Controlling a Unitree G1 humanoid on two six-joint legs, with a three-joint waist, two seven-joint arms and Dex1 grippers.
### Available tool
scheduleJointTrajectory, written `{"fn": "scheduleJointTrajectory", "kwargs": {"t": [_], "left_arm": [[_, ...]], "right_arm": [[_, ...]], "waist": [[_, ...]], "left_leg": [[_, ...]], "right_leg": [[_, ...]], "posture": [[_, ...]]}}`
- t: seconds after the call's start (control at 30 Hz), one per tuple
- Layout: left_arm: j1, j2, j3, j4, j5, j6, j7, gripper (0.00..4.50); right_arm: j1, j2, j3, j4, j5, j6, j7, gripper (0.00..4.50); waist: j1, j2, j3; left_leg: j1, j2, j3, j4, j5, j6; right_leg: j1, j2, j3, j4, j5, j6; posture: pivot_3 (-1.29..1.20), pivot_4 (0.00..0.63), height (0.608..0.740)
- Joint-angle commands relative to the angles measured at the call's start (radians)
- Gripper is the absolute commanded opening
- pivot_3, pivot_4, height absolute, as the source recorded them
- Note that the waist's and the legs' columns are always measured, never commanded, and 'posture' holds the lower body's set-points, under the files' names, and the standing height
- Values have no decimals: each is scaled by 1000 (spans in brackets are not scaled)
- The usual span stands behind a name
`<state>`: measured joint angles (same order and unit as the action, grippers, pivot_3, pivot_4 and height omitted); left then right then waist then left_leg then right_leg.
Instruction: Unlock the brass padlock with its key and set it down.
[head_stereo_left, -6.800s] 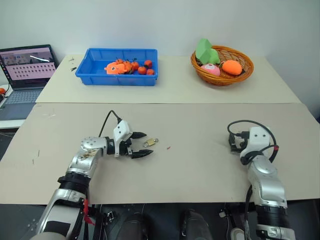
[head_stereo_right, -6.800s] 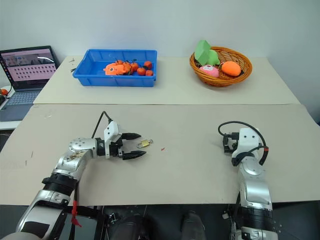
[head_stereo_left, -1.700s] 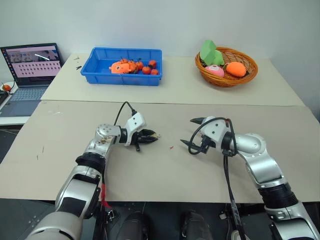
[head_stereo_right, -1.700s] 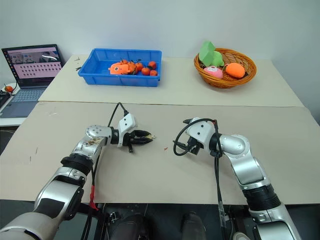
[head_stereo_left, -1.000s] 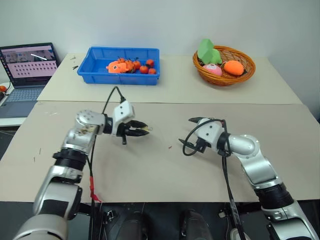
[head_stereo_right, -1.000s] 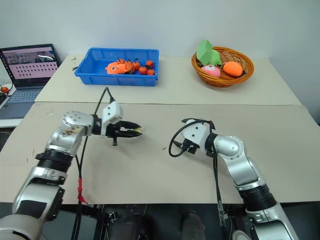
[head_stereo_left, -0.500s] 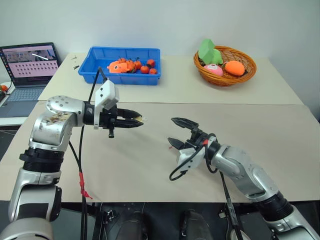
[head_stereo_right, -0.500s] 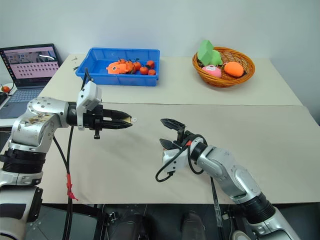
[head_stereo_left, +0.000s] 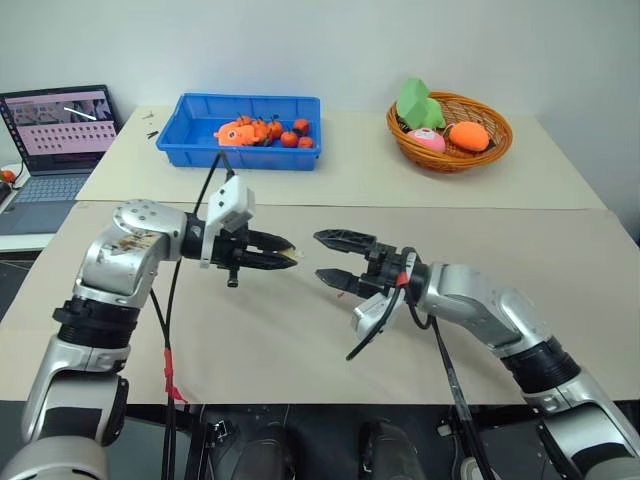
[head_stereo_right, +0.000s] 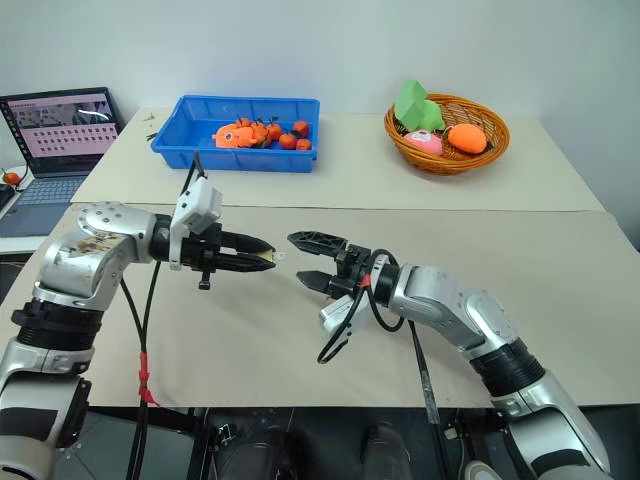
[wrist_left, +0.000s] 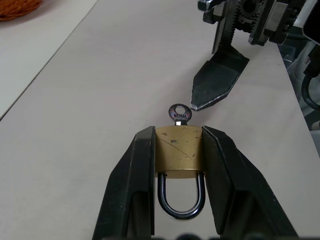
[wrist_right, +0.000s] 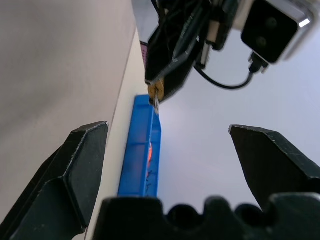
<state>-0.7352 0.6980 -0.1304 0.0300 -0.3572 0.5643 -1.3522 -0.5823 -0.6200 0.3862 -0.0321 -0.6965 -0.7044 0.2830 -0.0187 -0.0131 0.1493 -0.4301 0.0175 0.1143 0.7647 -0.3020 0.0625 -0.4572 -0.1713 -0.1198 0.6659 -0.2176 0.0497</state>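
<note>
Left gripper (wrist_left: 177, 165) clamps brass padlock (wrist_left: 178, 155) above desk (head_stereo_left: 330, 340), key (wrist_left: 179, 114) seated in keyhole. Right gripper (head_stereo_left: 331, 257) wide open, empty, near key. Done: pickup. Left: grasp key, turn, set down.

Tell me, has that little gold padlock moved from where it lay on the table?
Yes. The brass padlock is now lifted off the table, clamped in the left gripper.

A beige table (head_stereo_left: 300, 340) carries a blue bin (head_stereo_left: 250, 145) of toys and a wicker basket (head_stereo_left: 450, 135).
</note>
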Motion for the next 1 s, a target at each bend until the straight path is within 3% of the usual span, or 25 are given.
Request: {"fn": "scheduleJointTrajectory", "kwargs": {"t": [0.03,1.0], "left_arm": [[-42,-12,-2,-28,-20,-29,-14,854],[-22,-25,-45,27,36,-119,-25,854]], "right_arm": [[-35,15,6,17,-29,-43,-23,4500],[-48,22,-30,-37,-7,-42,53,4500]], "waist": [[0,0,0],[-2,0,0]], "left_leg": [[0,0,0,0,0,0],[0,0,0,0,0,0]], "right_leg": [[0,0,0,0,0,0],[0,0,0,1,0,-1]], "posture": [[0,150,684],[0,150,684]]}}
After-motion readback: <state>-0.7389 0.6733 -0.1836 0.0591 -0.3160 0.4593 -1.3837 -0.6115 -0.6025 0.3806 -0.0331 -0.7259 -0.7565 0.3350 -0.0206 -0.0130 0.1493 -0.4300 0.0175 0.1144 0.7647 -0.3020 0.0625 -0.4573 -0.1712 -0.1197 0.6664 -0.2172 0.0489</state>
